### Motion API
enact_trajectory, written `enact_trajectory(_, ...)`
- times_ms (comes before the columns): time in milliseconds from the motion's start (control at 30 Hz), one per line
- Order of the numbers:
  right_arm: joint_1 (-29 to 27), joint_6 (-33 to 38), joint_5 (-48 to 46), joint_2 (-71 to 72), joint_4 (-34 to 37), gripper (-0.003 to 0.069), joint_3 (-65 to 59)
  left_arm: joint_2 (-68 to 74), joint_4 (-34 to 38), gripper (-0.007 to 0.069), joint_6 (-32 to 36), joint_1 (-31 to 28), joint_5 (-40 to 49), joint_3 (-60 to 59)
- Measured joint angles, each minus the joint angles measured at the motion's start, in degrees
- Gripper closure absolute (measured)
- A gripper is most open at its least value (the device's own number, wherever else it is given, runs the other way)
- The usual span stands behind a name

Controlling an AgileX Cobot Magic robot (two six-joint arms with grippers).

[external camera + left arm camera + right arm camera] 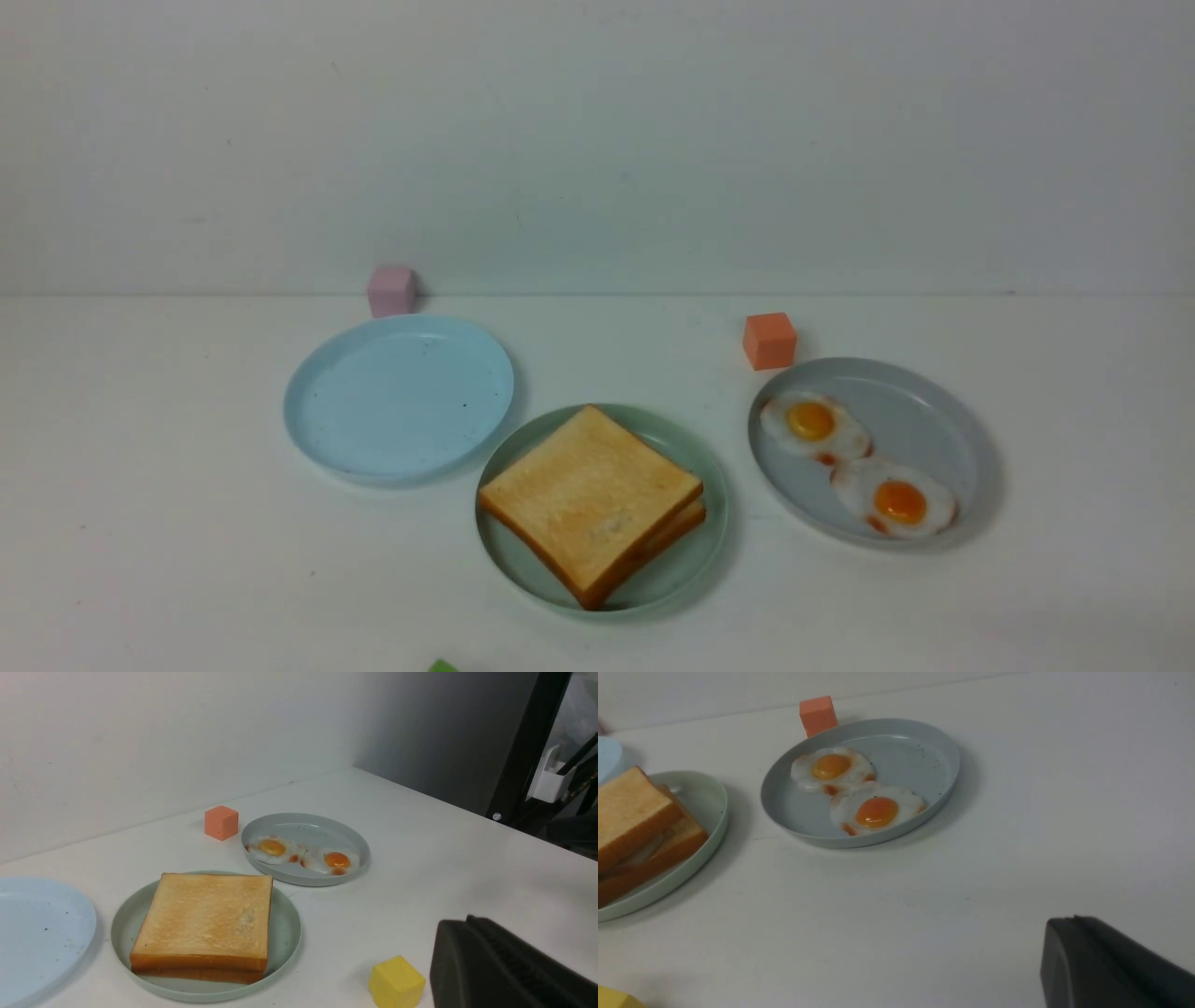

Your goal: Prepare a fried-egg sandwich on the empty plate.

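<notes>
Two square golden toast slices sit stacked on the mint-green plate at the table's front middle, the top slice slightly askew over the lower slice. In the right wrist view a whitish layer shows between the slices. Neither arm appears in the front view. My left gripper hangs shut and holding nothing over bare table, nearer to me than the plate, beside a yellow cube. My right gripper is shut with nothing in it, above bare table nearer to me than the grey plate.
A grey plate at the right holds two fried eggs. A light blue plate lies at the left. Small cubes stand about: orange, pink, yellow. A black frame post rises at the table's right edge.
</notes>
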State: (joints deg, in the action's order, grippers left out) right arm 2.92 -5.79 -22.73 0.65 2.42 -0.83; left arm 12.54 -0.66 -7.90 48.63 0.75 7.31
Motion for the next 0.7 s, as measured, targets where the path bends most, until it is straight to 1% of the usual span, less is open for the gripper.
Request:
enact_trajectory(233,0.0,-0.05,0.0,0.0,0.0,0.0659,0.0,0.0,0.0,0.0624,0.0,0.0,-0.06,0.0)
enact_trajectory(300,0.0,-0.05,0.0,0.0,0.0,0.0657,0.0,0.0,0.0,0.0627,0.06,-0.8,-0.75,0.0)
enact_trajectory(333,0.0,-0.05,0.0,0.0,0.0,0.0656,0.0,-0.24,0.2,0.0638,-0.28,-4.01,-1.5,0.0)
enact_trajectory(400,0.0,-0.05,0.0,0.0,0.0,0.0655,0.0,-1.43,0.66,0.0638,-1.47,-9.55,-1.53,-0.06)
enact_trajectory(433,-0.02,-0.05,0.0,0.0,0.0,0.0655,0.0,-2.48,0.66,0.0638,-2.08,-13.27,-1.24,-0.17)
enact_trajectory(467,-0.02,-0.05,0.0,0.0,0.0,0.0655,0.0,-2.72,0.66,0.0638,-2.2,-14.04,-1.23,-0.18)
enact_trajectory(500,-0.06,-0.05,0.0,0.0,0.0,0.0653,0.0,-5.25,0.66,0.0638,-2.64,-21.06,-0.43,-1.02)
enact_trajectory(567,-0.06,-0.05,0.0,0.0,0.0,0.0652,0.0,-8.17,0.66,0.0638,-2.85,-28.27,0.91,-2.46)
enact_trajectory(633,-0.06,-0.05,0.0,0.0,0.0,0.0651,0.0,-10.74,1.09,0.0638,-3.0,-32.47,1.94,-4.4)
enact_trajectory(667,-0.06,-0.05,0.0,0.0,0.0,0.065,0.0,-12.19,1.48,0.0638,-3.13,-35.45,2.16,-5.95)
enact_trajectory(700,-0.06,-0.05,0.0,0.0,0.0,0.065,0.0,-12.36,1.64,0.0638,-3.19,-36.3,2.24,-6.55)
